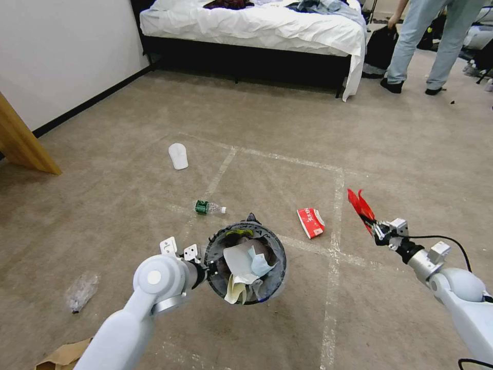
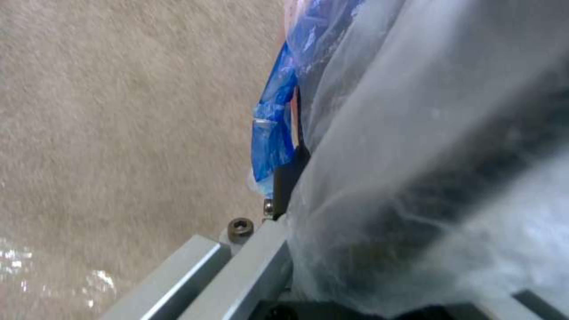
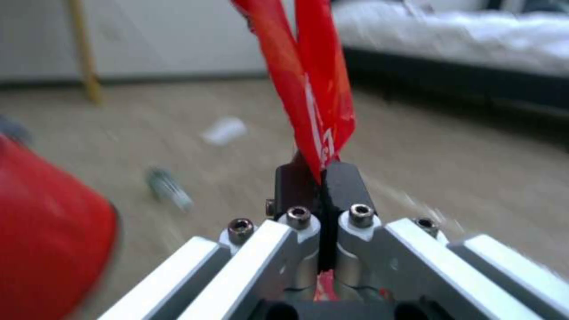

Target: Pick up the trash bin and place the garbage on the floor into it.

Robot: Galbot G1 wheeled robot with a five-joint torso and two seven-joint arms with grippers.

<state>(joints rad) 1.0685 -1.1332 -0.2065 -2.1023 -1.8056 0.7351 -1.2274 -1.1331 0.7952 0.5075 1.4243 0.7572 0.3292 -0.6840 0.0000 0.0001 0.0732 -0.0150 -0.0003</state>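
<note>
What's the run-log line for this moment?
left gripper: shut on trash bin rim, bin held up | right gripper: shut on red wrapper | on floor: bottle, slipper

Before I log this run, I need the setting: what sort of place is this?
Most likely a bedroom, perhaps a staged test room. A bed with rumpled white sheets stands against the far wall, beige carpet covers the floor, and a white slipper lies among scattered litter. Whitish tape lines on the carpet hint at staging.
</note>
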